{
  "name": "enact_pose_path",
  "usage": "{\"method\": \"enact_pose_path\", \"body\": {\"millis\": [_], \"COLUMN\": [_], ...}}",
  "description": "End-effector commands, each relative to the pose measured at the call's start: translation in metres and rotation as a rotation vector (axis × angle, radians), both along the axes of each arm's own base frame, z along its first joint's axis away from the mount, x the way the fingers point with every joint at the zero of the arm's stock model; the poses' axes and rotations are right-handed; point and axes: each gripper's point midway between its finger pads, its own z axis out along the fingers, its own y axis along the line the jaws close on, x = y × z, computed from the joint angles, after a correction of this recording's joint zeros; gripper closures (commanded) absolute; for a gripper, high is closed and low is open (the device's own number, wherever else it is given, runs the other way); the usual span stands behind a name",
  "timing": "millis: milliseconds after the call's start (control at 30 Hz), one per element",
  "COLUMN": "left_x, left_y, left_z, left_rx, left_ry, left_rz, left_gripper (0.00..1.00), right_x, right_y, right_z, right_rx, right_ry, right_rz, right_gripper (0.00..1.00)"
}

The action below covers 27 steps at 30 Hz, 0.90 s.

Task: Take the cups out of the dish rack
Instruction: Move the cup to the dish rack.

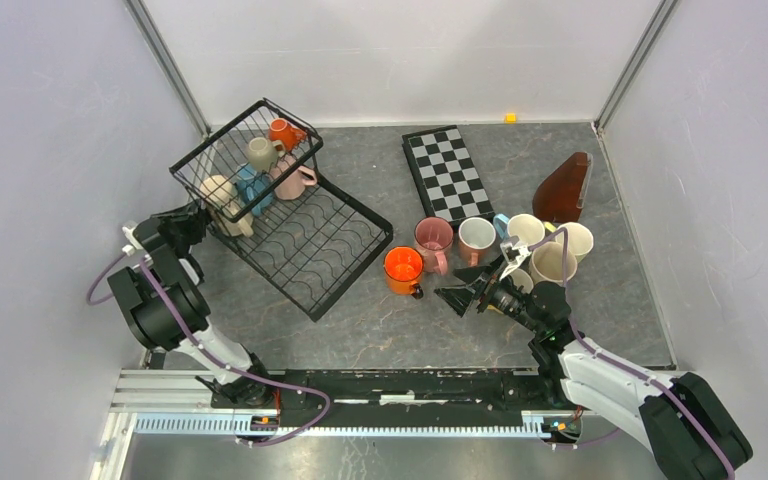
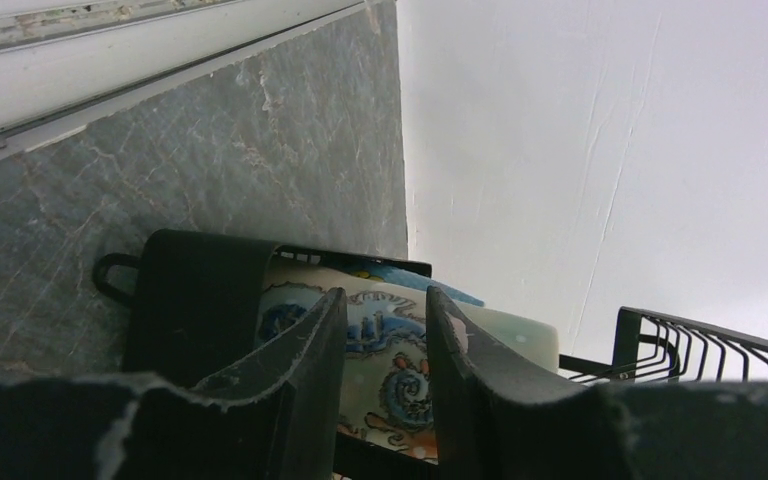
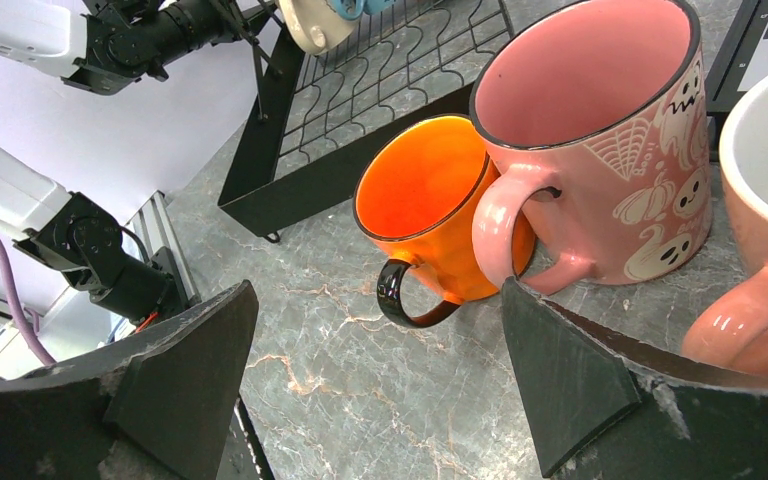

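The black wire dish rack [image 1: 332,262] stands at the left. Its basket part holds an orange mug [image 1: 282,132], and a beige mug [image 1: 260,153]; a pink mug [image 1: 296,178], a blue mug [image 1: 253,188] and a cream patterned mug [image 1: 222,200] are on the lower rack. My left gripper [image 1: 197,214] is at the basket's near wall. Its fingers [image 2: 312,360] stand narrowly apart over the cream patterned mug [image 2: 390,350], with nothing between them. My right gripper [image 1: 463,294] is wide open and empty, low over the table, facing an orange mug [image 3: 430,200] and a pink ghost-print mug [image 3: 600,130].
Several mugs stand on the table right of the rack, among them the orange mug [image 1: 403,268], two pink mugs [image 1: 433,238] and cream ones [image 1: 573,240]. A checkerboard [image 1: 448,172] lies behind them and a brown wedge [image 1: 563,190] stands at the right. Walls close in on both sides.
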Motion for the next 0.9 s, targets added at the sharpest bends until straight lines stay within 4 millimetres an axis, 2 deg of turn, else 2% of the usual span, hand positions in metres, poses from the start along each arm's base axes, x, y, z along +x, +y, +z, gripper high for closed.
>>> {"method": "enact_pose_path", "body": {"millis": [0, 167, 600, 733, 867], "left_x": [-0.004, -0.012, -0.039, -0.044, -0.055], "left_y": [-0.035, -0.05, -0.074, -0.09, -0.087], "left_z": [0.009, 0.007, 0.01, 0.01, 0.002], "left_rx": [0.004, -0.001, 0.01, 0.04, 0.053], "left_ry": [-0.04, -0.031, -0.023, 0.005, 0.056], "left_rz": [-0.124, -0.145, -0.162, -0.198, -0.162], "left_gripper": [0.59, 0.59, 0.6, 0.6, 0.59], "right_x": [-0.013, -0.012, -0.012, -0.012, -0.012], "right_y": [-0.007, -0.007, -0.007, -0.007, -0.007], "right_z": [-0.027, -0.026, -0.025, -0.025, -0.025], "right_rx": [-0.029, -0.028, -0.028, -0.028, -0.03], "right_ry": [0.032, 0.031, 0.022, 0.022, 0.024], "right_rz": [-0.001, -0.001, -0.004, -0.005, -0.005], "right_gripper": [0.02, 0.02, 0.02, 0.02, 0.02]}}
